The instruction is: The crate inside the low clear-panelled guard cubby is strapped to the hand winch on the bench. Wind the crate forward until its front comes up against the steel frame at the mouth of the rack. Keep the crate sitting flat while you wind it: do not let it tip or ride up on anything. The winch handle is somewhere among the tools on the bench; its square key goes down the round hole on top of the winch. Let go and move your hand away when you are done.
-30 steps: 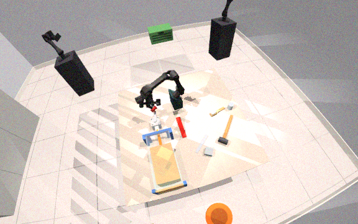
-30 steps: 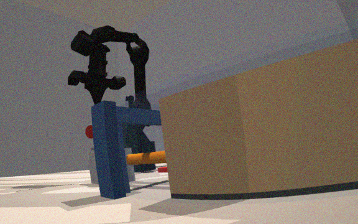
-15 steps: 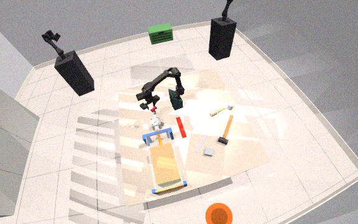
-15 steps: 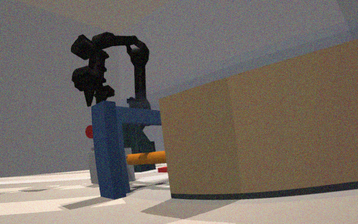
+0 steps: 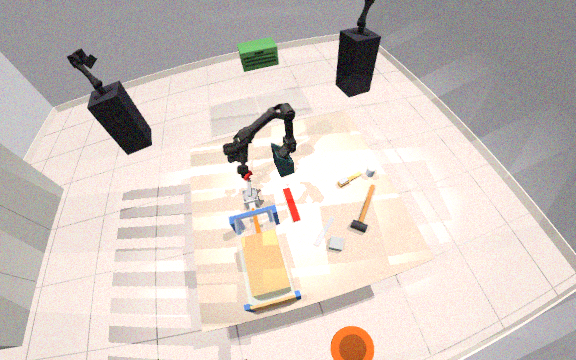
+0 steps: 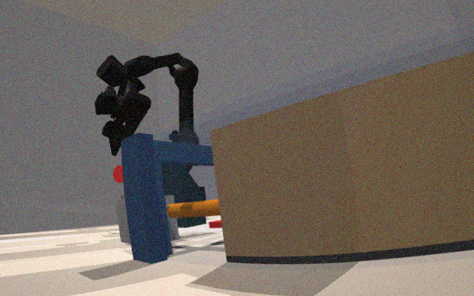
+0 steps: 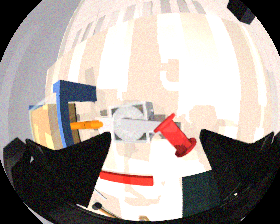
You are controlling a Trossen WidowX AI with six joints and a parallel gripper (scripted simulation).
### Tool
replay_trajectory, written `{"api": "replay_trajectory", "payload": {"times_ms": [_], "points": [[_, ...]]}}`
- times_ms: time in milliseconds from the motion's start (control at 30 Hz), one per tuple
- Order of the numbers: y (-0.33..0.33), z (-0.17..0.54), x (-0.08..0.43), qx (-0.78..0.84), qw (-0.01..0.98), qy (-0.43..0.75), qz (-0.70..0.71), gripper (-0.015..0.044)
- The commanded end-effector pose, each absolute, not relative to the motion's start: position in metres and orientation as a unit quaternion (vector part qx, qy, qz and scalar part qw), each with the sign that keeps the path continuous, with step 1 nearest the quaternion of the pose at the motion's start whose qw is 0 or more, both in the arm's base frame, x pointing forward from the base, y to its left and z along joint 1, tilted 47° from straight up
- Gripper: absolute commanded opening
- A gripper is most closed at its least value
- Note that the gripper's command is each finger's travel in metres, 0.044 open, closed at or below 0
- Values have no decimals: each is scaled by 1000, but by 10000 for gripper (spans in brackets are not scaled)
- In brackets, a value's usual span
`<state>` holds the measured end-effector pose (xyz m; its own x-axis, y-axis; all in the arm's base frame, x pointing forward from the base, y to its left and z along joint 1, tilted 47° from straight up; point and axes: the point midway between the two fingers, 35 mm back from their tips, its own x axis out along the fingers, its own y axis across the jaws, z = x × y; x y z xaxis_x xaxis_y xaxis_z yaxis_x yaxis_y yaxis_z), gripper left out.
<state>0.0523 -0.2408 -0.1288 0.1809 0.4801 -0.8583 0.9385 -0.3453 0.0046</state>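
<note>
The tan crate (image 5: 265,265) (image 6: 323,177) (image 7: 42,126) sits flat, its front a short gap behind the blue steel frame (image 5: 254,214) (image 6: 144,205) (image 7: 64,117). The orange strap (image 5: 256,221) (image 6: 196,208) (image 7: 86,124) runs from it under the frame toward the grey winch (image 5: 251,196) (image 7: 127,125). The handle's grey arm lies across the winch top and ends in a red knob (image 5: 248,175) (image 6: 118,174) (image 7: 175,135). Whether its key is fully down is hidden. My gripper (image 5: 244,172) (image 6: 114,151) (image 7: 156,133) is open and empty, above the knob, with its fingers wide on either side in the wrist view.
A red bar (image 5: 291,204) (image 7: 126,178) lies beside the winch and frame. The dark teal arm base (image 5: 283,162) (image 7: 203,192) stands near the winch. A black-headed mallet (image 5: 359,226), a yellow-handled tool (image 5: 349,180), a grey cylinder (image 5: 370,172) and a grey block (image 5: 336,243) lie farther right.
</note>
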Motion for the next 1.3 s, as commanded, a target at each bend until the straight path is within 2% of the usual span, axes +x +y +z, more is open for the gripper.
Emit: {"api": "replay_trajectory", "payload": {"times_ms": [0,1267], "points": [[-226,-127,42,556,557,570,-237,440],[-203,-153,44,554,560,570,-232,440]]}}
